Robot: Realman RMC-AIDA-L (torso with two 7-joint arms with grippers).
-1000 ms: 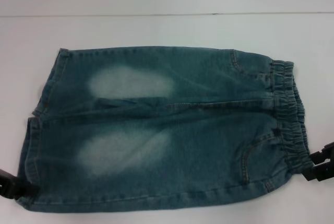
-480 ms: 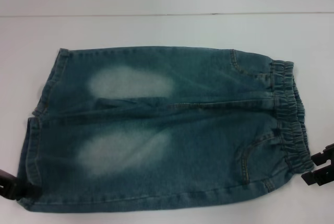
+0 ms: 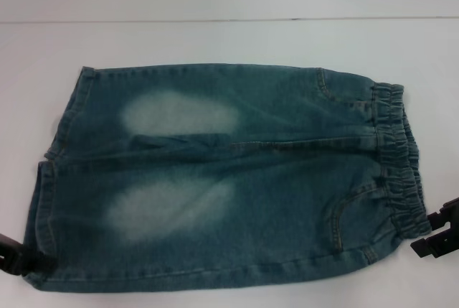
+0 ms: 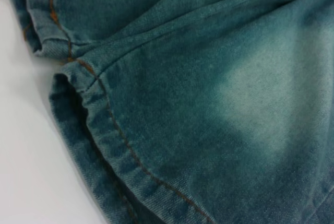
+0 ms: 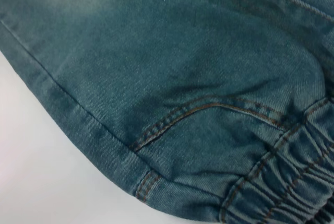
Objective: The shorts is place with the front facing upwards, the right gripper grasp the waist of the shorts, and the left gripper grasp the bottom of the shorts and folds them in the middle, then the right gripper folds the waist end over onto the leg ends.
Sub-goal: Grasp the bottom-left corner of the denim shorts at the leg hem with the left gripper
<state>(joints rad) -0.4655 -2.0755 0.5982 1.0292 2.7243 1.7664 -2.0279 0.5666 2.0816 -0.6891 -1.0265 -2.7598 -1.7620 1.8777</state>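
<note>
Shorts (image 3: pixel 222 179) flat, front up; right gripper (image 3: pixel 434 236) beside waist (image 3: pixel 396 161), left gripper (image 3: pixel 13 254) at leg hem (image 3: pixel 43 207), finger state unclear; right gripper still open.

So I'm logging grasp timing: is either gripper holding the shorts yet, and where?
Cannot tell for the left: the left gripper sits at the leg hem corner; not the right: the right gripper is open beside the waist; the shorts lie flat.

Seen from the robot's head, looking forward and down, the shorts (image 3: pixel 222 179) fill most of the white table (image 3: pixel 229 39). The left wrist camera sits close over the leg ends (image 4: pixel 99 130), apparently at the near hem corner. The right wrist camera looks closely at the waist (image 5: pixel 282 187) and pocket stitching; both close-ups lie within the head view.
</note>
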